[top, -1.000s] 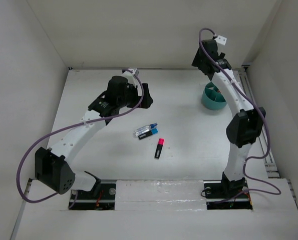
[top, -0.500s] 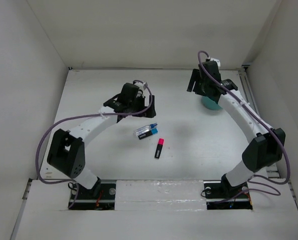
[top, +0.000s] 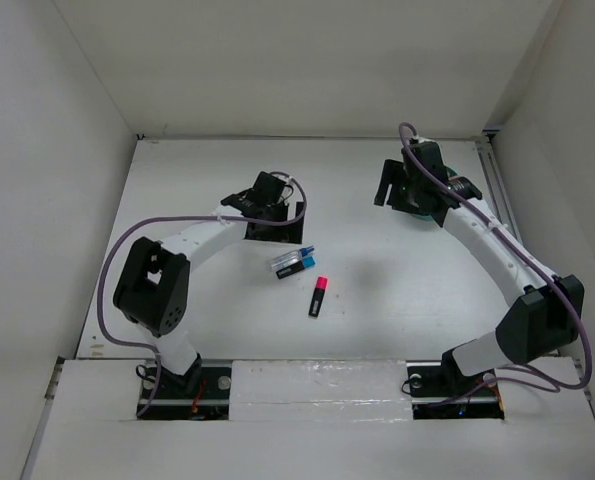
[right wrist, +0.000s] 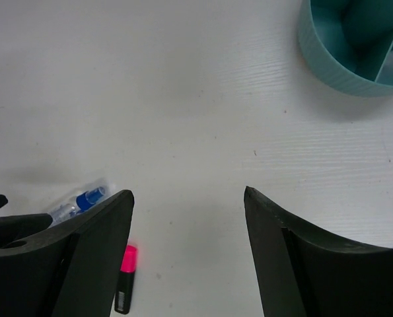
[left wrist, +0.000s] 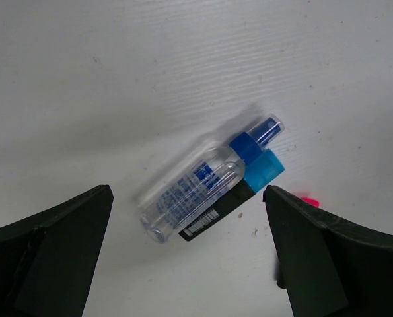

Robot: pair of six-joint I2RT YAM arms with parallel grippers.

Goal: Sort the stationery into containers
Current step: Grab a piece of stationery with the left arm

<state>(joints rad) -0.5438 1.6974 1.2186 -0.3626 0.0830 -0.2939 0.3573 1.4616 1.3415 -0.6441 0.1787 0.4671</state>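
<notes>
Black fingers (left wrist: 57, 251) of the left gripper (left wrist: 188, 193) stand spread wide and empty, one on either side of the clear blue-capped tube (left wrist: 181, 199). The tube lies slantwise on the white table (left wrist: 117, 72). Touching it along one side is a black highlighter with a light-blue cap (left wrist: 216, 212). A pink-capped highlighter (top: 318, 297) lies apart from the pair, nearer the arm bases. The right gripper (right wrist: 187, 193) is also released, with nothing between its fingers. It hangs over bare table between these items and the teal cup (right wrist: 328, 66), which stands at the far right with its dividers showing.

The step in hand looks like the approach to pick up the tube, and none of the three items is sorted yet. The tube runs diagonally across the gap, so the next move probably calls for turning the wrist to close across its width. Then comes lowering, without trapping the highlighter beside it.
</notes>
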